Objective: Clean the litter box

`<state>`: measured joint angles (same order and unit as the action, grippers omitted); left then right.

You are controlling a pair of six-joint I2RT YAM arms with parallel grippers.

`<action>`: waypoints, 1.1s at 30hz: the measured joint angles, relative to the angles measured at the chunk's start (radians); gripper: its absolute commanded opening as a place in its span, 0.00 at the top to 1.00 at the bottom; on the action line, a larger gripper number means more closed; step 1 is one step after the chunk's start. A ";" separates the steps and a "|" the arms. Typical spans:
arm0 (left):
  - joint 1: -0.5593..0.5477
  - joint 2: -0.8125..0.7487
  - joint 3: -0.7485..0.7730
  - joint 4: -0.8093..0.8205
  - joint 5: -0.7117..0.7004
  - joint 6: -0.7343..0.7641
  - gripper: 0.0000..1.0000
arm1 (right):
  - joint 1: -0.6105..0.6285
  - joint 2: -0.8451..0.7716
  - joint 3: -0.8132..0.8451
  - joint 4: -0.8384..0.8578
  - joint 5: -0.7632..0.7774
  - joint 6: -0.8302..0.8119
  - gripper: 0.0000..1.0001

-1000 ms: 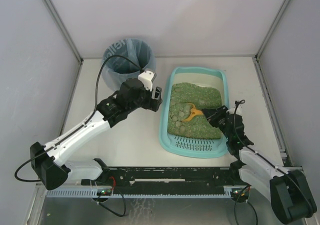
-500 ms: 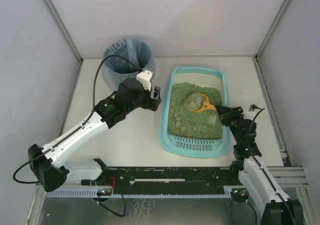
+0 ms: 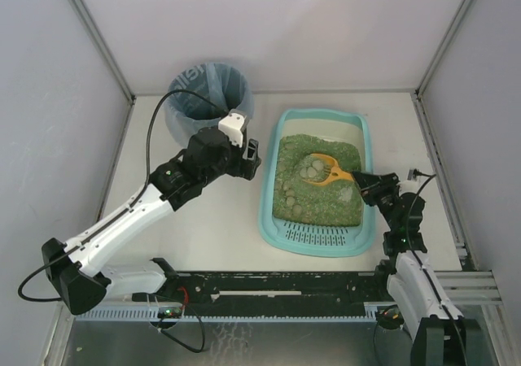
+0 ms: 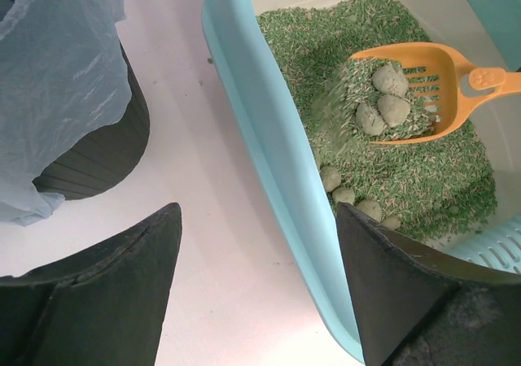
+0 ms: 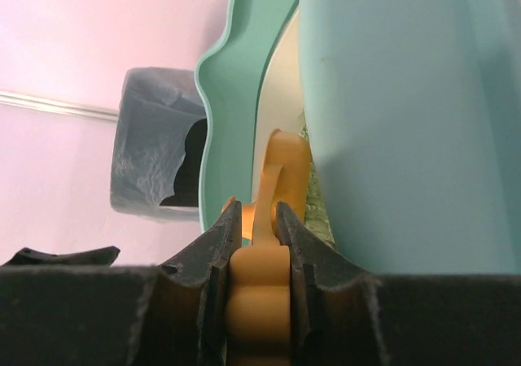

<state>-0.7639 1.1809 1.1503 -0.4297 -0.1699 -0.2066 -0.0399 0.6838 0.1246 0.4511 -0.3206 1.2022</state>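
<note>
The litter box is set on the table, right of centre. Its slotted grille end is turned toward the arm bases and its far end toward the back wall. Green litter is spread across the tray. A round black bin lined with a blue bag is placed beside the box's far left corner.

The handle of an orange slotted scoop is pinched in the right pincer, which is reached over the box's right wall. In the right wrist view the handle is seen clamped between both fingers. The scoop head is held over the far half of the litter, and three grey clumps with some litter are carried in it. More clumps are left lying in the litter closer to the grille.

The left pincer is held spread and empty over the table, between the bin and the box's left wall.
</note>
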 measured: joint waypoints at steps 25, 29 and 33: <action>0.000 -0.010 0.000 0.000 -0.014 0.000 0.20 | -0.128 -0.071 0.016 -0.062 -0.169 0.015 1.00; 0.000 -0.010 0.000 0.000 -0.016 0.000 0.20 | -0.154 -0.085 0.013 -0.050 -0.158 0.025 1.00; 0.000 -0.010 0.000 0.000 -0.018 0.000 0.20 | -0.145 -0.084 0.034 -0.060 -0.198 0.013 1.00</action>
<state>-0.7639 1.1713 1.1503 -0.4301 -0.1883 -0.2062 -0.1844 0.6003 0.1581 0.3912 -0.5182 1.2148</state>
